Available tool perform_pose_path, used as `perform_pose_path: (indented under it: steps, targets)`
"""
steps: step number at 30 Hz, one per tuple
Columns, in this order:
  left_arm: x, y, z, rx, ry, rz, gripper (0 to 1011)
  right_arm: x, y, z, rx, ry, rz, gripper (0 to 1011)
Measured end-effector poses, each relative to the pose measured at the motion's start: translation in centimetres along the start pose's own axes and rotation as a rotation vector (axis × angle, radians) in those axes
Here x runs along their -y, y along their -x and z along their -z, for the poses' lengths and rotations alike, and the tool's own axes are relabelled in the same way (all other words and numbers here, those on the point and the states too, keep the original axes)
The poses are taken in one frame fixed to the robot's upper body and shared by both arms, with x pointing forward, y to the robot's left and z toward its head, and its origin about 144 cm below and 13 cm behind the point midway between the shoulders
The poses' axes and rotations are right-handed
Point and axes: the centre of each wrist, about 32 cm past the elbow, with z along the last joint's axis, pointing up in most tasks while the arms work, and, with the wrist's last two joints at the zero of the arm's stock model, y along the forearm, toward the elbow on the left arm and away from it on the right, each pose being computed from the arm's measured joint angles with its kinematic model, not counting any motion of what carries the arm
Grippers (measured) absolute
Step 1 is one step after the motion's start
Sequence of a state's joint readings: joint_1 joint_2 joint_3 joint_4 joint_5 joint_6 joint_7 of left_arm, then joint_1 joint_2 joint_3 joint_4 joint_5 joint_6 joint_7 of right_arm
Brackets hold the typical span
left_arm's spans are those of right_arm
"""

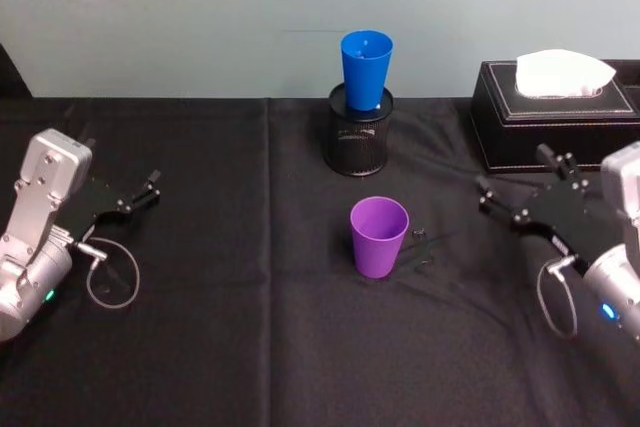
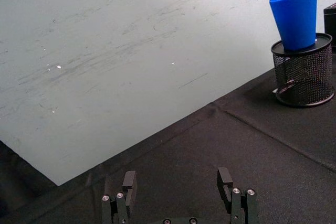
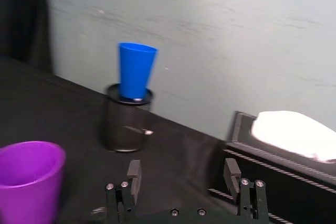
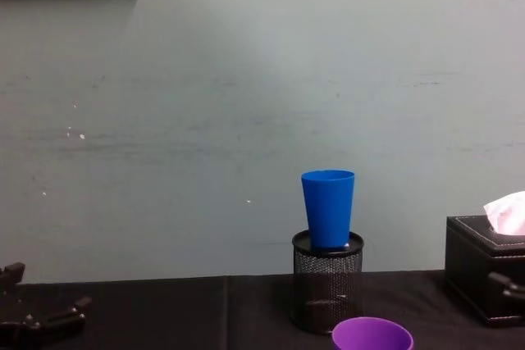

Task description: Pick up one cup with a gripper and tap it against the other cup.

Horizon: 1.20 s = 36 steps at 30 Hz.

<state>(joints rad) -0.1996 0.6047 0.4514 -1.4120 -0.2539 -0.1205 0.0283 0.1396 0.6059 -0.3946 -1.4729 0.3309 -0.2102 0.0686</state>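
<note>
Approach step, nothing lifted yet. The right hand [image 1: 511, 169], fingers spread and empty, has the purple tumbler [image 1: 379, 237] upright on the worktop [image 1: 250, 347] to its left. The blue tumbler [image 1: 366, 69] stands on a wire-mesh pen holder [image 1: 358, 135] beyond that. The next move likely calls for reaching across and closing around the purple wall. The left hand [image 1: 150, 187] idles, spread too.

The head view looks forward and steeply down over the black tablecloth [image 1: 250, 347]; the chest view sits low, looking level across it to the wall [image 4: 205, 120]. The wrist views look out from close behind the left gripper [image 2: 177, 173] and the right gripper [image 3: 182, 163], low over the cloth. All four share the blue cup [image 1: 366, 67] on the mesh pen holder [image 1: 358, 142].
</note>
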Motion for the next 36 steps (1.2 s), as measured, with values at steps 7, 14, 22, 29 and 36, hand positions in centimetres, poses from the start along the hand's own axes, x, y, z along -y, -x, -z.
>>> perform_pose_path:
  steps: [7, 14, 22, 29, 36]
  targets:
    - [0.0, 0.0, 0.0, 0.0, 0.0, 0.0, 1005, 2.2, 1.3, 0.4, -0.085, -0.013, -0.105, 1003]
    - [0.0, 0.0, 0.0, 0.0, 0.0, 0.0, 1005, 3.8, 1.8, 0.8, -0.154, 0.001, -0.208, 1003]
    - [0.0, 0.0, 0.0, 0.0, 0.0, 0.0, 1005, 3.1, 2.4, 0.8, -0.183, 0.041, -0.327, 1003]
    - [0.0, 0.0, 0.0, 0.0, 0.0, 0.0, 1005, 1.4, 2.4, 0.8, -0.188, 0.066, -0.381, 1003]
    - [0.0, 0.0, 0.0, 0.0, 0.0, 0.0, 1005, -0.1, 2.5, 1.0, -0.179, 0.081, -0.418, 1003]
